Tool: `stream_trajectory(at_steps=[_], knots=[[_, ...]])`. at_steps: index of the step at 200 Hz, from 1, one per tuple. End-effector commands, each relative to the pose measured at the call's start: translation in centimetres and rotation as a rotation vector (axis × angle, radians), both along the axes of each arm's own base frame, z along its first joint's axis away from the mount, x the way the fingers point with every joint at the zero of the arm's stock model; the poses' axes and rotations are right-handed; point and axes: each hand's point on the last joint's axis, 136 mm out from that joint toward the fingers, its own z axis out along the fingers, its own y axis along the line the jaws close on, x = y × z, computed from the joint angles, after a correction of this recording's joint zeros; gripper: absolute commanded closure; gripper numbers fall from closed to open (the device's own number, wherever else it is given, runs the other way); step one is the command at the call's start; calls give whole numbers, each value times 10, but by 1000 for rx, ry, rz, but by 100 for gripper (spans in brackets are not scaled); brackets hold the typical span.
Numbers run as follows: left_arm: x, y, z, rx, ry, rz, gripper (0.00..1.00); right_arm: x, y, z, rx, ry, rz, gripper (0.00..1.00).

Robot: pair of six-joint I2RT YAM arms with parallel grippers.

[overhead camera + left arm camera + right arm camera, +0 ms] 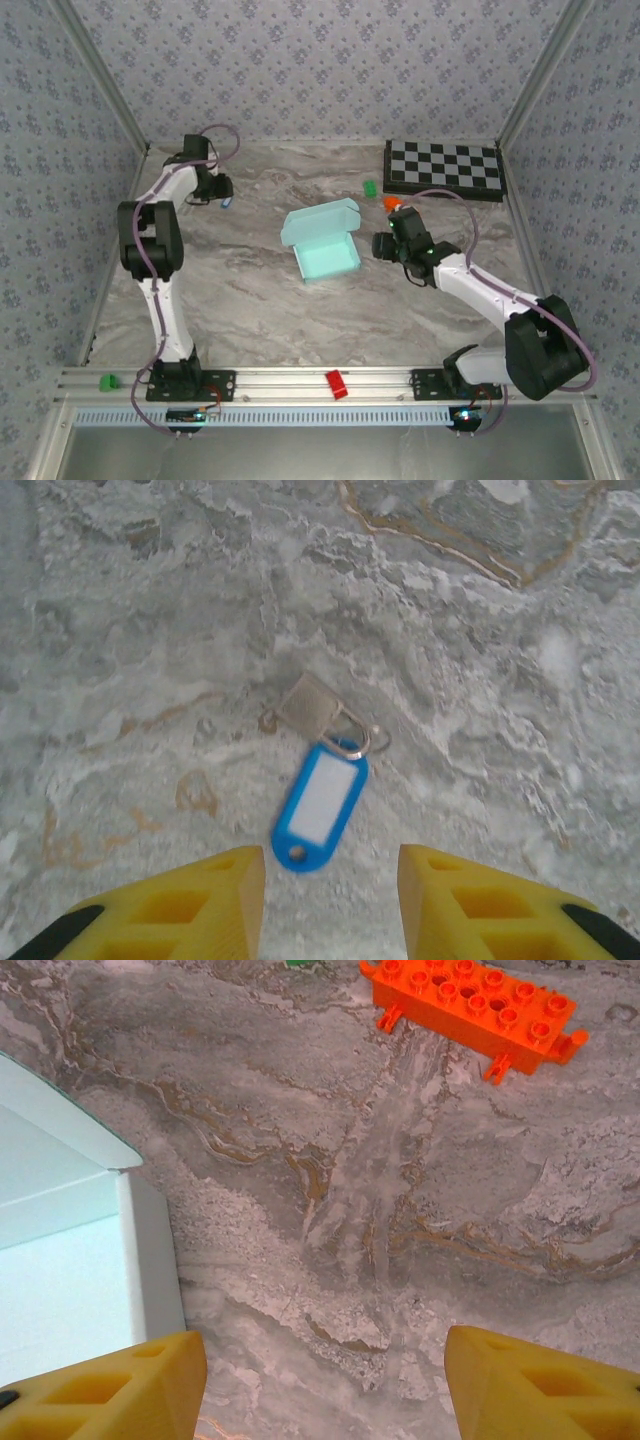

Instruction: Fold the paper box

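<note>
**Half-made box, and only one arm near it**

The paper box (pixel 328 262) sits mid-counter (pixel 250 300), slightly askew. It is pale turquoise card with its tray walls already up and its lid flap open, leaning toward the far side. The right jaws are spread wide and empty just beside its right wall. A sideways nudge there would likely skate the light card across the marble or dent the wall rather than fold anything. The left jaws are well apart from the box, parted with nothing between them. They hover over a blue key tag (pixel 320 805) and a small padlock, so they risk pinching that instead. With nothing bracing the box, closing the lid could push the whole thing toward the orange brick (pixel 470 1005).
</note>
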Motion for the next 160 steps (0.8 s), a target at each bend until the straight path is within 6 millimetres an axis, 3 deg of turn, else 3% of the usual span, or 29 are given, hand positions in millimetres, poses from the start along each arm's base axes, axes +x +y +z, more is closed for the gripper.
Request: stream_trajectory(at_steps=[1, 44, 63, 160], knots=[[-3, 2, -6, 7, 83, 26, 61, -5, -3, -1, 10, 12, -9, 34], [4, -7, -11, 73, 105, 12, 58, -5, -4, -5, 18, 12, -15, 34], [15, -13, 1, 115, 72, -2, 55, -4, -3, -6, 24, 13, -14, 34], [30, -24, -19, 226, 115, -10, 57, -3, 0, -15, 38, 34, -1, 34]])
